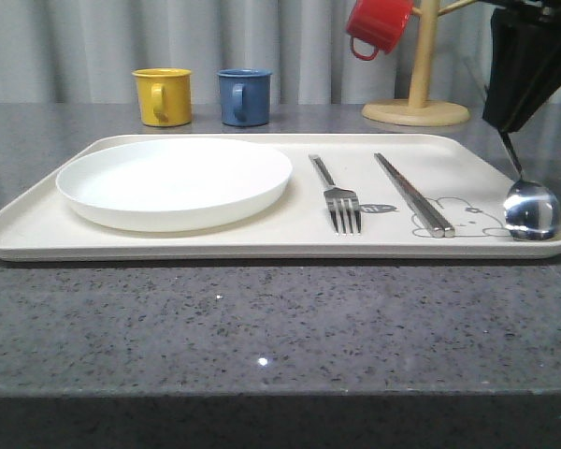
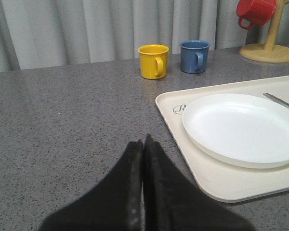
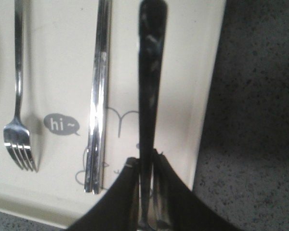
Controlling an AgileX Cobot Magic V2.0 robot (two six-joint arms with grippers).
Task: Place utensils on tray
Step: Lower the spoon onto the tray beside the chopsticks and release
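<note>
1. The right gripper (image 1: 512, 140), at the upper right of the front view, pinches the handle of the spoon (image 1: 534, 211), whose bowl rests on the tray (image 1: 215, 245) at its right end
2. The left gripper (image 2: 144, 144) has its fingers pressed together, holding nothing, over the grey table (image 2: 62, 125)
3. On the tray lie the white plate (image 1: 174, 181) at left, the fork (image 1: 337, 195) at centre and the chopsticks (image 1: 413, 194) beside the spoon

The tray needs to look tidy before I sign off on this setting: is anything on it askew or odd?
Only the spoon: its bowl rests at the tray's right end while the right gripper holds its handle raised. Plate, fork and chopsticks lie flat and orderly.
</note>
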